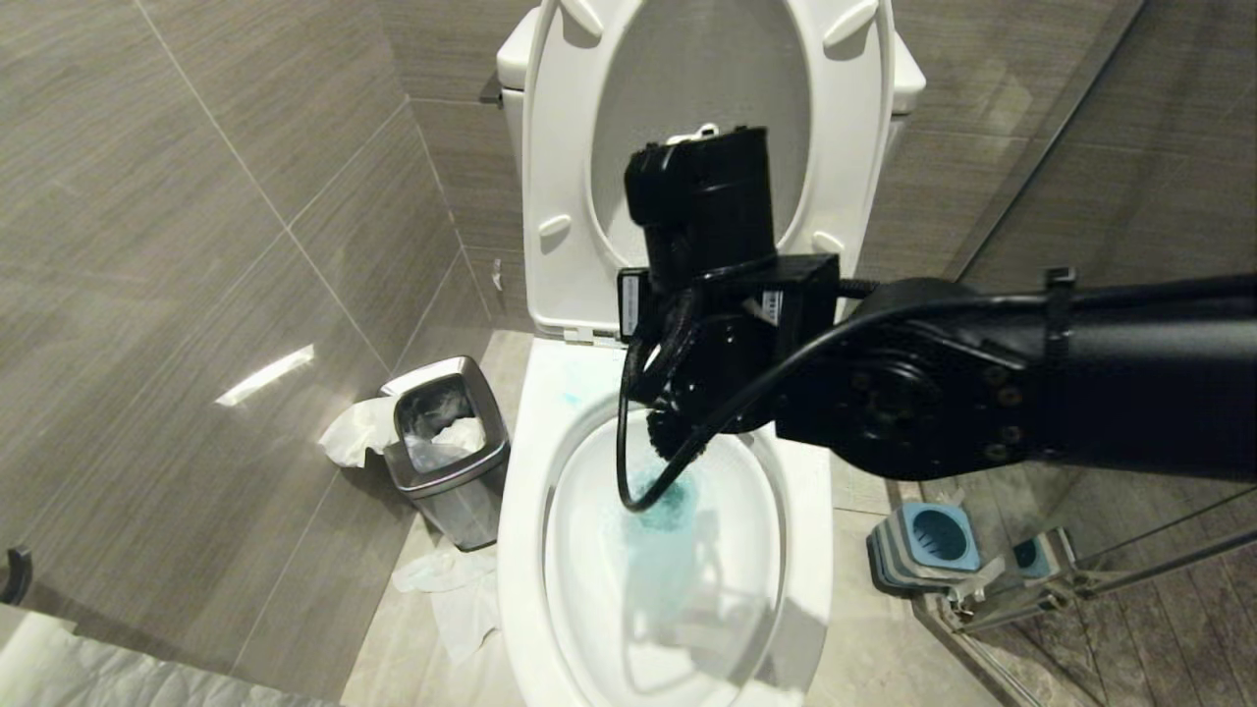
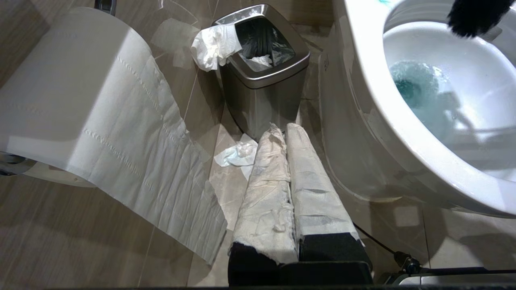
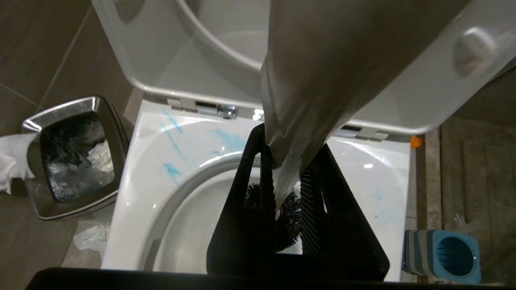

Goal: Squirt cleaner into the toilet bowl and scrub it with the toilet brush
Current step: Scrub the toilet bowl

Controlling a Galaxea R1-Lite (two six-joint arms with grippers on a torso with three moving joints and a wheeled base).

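Note:
The toilet bowl (image 1: pixel 520 511) stands open, its seat and lid raised against the tank. Turquoise cleaner (image 1: pixel 658 530) tints the water, and it streaks the back of the rim in the right wrist view (image 3: pixel 173 169). My right gripper (image 3: pixel 287 161) is shut on the white-grey handle (image 3: pixel 306 100) of the toilet brush. The black bristle head (image 1: pixel 673 442) hangs just inside the back of the bowl, above the water. My right arm (image 1: pixel 943 393) reaches in from the right and holds the gripper above the bowl in the head view. My left gripper (image 2: pixel 285 131) is parked low beside the bowl, shut and empty, its fingers wrapped in white.
A steel bin (image 1: pixel 447 452) with tissue hanging over its edge stands left of the toilet, with crumpled paper (image 1: pixel 452 589) on the floor in front. The blue-and-grey brush holder (image 1: pixel 928 540) sits at the right by a glass partition (image 1: pixel 1129 550). A toilet roll (image 2: pixel 80 100) hangs near my left arm.

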